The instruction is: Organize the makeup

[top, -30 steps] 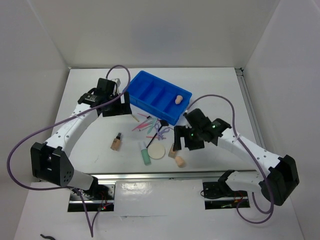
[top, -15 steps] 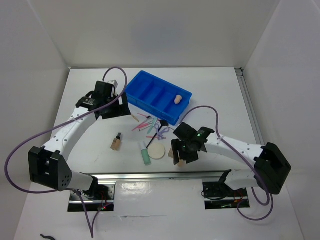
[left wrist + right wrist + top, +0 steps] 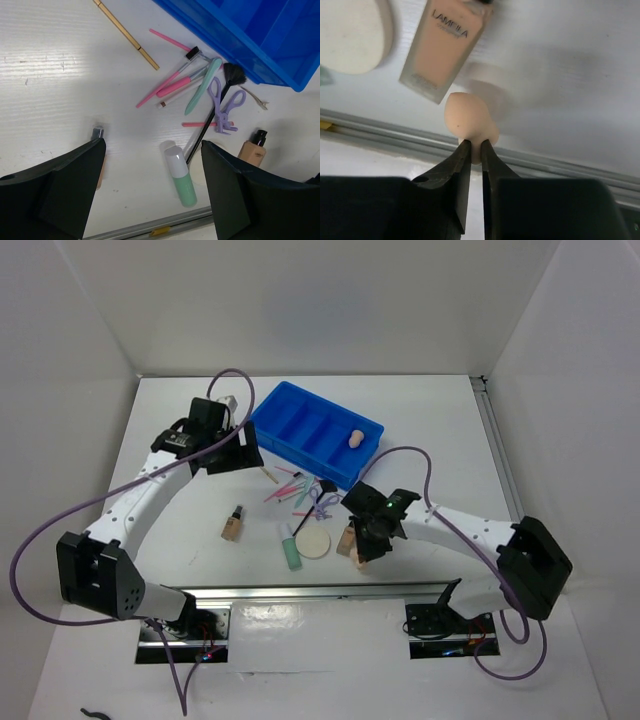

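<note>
My R gripper (image 3: 475, 150) is pinched nearly shut on a peach sponge (image 3: 468, 122), fingers close together w/ the sponge squeezed btwn them, near the front edge of the table (image 3: 560, 60); can't tell if it's off the surface. A beige bottle (image 3: 445, 47) lies just beside it, w/ the cream puff (image 3: 352, 32) on that bottle's far side. My L gripper (image 3: 152, 146) hangs w/ fingers spread wide, nothing btwn them, above the table, to the back left of the pink/green sticks (image 3: 175, 85), black brush (image 3: 220, 92) and mint tube (image 3: 182, 182). The 2nd bottle (image 3: 233, 527) lies apart, to the left. The other sponge (image 3: 353, 439) sits in the end compartment of the blue tray (image 3: 300, 453).
</note>
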You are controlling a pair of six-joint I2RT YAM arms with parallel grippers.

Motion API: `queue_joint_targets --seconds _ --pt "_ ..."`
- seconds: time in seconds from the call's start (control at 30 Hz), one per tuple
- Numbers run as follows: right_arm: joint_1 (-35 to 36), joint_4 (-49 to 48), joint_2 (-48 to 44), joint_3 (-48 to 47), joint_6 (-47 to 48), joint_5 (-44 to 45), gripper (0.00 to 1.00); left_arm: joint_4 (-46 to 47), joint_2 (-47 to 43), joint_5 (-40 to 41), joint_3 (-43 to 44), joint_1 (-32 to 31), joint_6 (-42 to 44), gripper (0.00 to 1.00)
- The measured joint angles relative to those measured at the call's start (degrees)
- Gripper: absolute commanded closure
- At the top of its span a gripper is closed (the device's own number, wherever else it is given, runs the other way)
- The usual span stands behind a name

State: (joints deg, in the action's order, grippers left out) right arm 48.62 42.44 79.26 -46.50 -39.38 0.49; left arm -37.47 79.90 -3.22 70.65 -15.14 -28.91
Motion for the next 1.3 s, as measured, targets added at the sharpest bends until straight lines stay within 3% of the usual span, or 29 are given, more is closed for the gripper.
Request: queue_joint_targets --seconds 0.17,0.3,0.5,0.83,0.93,1.0,1.07,1.1,1.13,1.2,1.3 --pt "-0.98 6.43 -4.59 -9.01 -1.95 0.66 0.90 0.09 0.15 -0.11 1.64 0.00 0.15 0.09" --pt "-6.58 6.69 -3.63 -22.67 -3.58 0.22 0.92 0.07 0.52 -0.57 1.73 0.00 0.17 0.09" --pt "-14.64 1.25 8.83 -39.17 -0.50 1.05 0.92 -0.02 1.09 -1.25 1.73 0.00 0.17 0.09" --pt "-28.52 -3.19 30.86 -49.96 9.33 2.08 0.91 -0.92 2.34 -0.72 -1.68 0.00 -0.17 0.08" --pt "-28.81 -3.23 33.11 -50.27 10.93 2.19 0.84 -1.20 3.56 0.57 -2.43 0.00 -1.20 0.05" --pt "-28.79 -3.28 33.68 -50.34 11.56 2.10 0.57 -1.97 4.52 1.99 -2.67 0.00 -1.57 0.03" --pt "-28.79 -3.37 33.77 -50.38 12.41 1.90 0.43 -2.86 5.51 3.98 -2.89 0.00 -1.97 0.00" --pt "-28.79 -3.43 33.77 -50.38 12.70 1.88 0.29 -3.41 5.88 4.98 -2.99 0.04 -2.40 0.00" --pt "-28.79 -3.48 33.77 -50.45 12.98 1.84 0.22 -4.09 6.19 6.16 -3.06 0.11 -2.78 0.00" --pt "-28.87 -3.58 33.77 -50.58 13.46 1.70 0.15 -5.14 6.71 8.04 -3.08 0.35 -3.08 0.00" --pt "-28.92 -3.76 33.77 -50.64 13.90 1.66 0.14 -6.03 7.45 10.67 -3.52 0.46 -3.48 0.02"
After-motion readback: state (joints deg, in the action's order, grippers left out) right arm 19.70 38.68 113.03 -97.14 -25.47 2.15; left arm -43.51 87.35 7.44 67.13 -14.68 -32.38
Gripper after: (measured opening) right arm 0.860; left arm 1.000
